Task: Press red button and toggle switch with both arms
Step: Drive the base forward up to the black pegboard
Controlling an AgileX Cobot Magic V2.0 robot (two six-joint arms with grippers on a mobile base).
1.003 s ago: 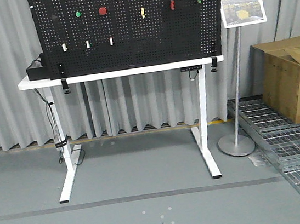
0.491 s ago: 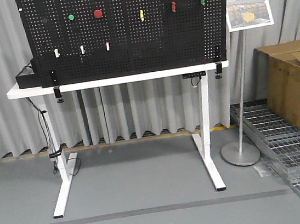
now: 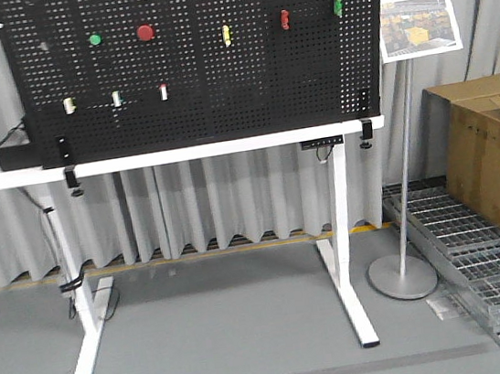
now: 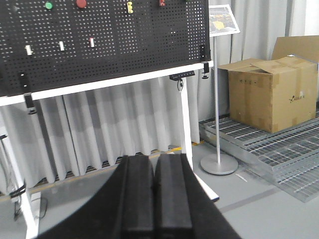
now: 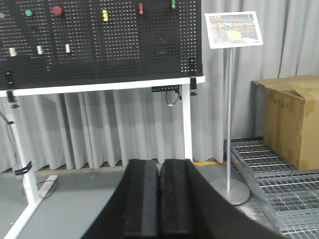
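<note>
The left fingers (image 4: 138, 199) and right fingers (image 5: 143, 199) were pressed together, holding nothing, well short of the pegboard (image 3: 216, 71). The red button (image 3: 146, 33) sat upper left on it, with the likely toggle switches (image 3: 116, 99) below. Aim off, and they'd hit the green button (image 3: 95, 39) beside it!

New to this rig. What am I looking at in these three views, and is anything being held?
It's a two-armed robot on a mobile base. One picture looks forward from the body; the other two come from wrist cameras, so the black blocks at the bottom are the left gripper and right gripper. Both are shut, holding nothing. Ahead stands a white table carrying an upright black pegboard with a red button, a green button and small switches. Right of it: a sign stand and a cardboard box.
</note>
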